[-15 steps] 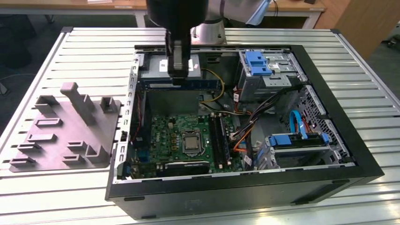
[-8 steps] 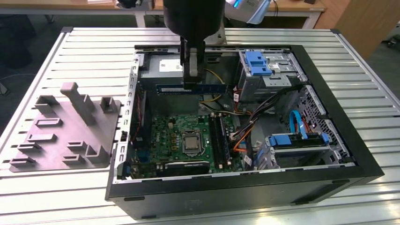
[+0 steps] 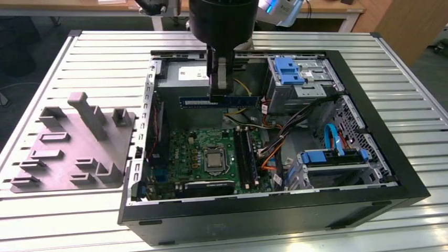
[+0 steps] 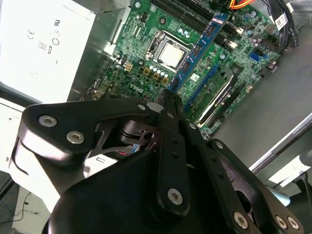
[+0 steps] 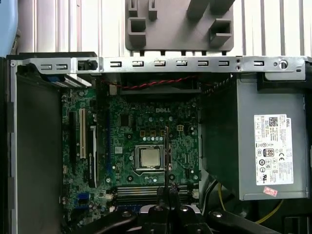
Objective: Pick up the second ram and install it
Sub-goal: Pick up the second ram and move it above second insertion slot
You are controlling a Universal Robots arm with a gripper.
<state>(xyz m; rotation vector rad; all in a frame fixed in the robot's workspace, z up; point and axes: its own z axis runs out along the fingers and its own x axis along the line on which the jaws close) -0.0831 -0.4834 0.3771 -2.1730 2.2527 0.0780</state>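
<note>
Holding the second ram (image 3: pixel 199 102) level is what matters: the claw (image 3: pixel 219 96) is clamped on what seems its middle, above the computer case (image 3: pixel 280 215) over its motherboard. We judge the stick lies crosswise to the memory slots (image 3: pixel 245 152), so it wants squaring to them before any descent.

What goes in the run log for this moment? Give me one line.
state: ram in grip | gripper: shut on second ram | second ram: held level over open case, above motherboard, not in a slot
</note>
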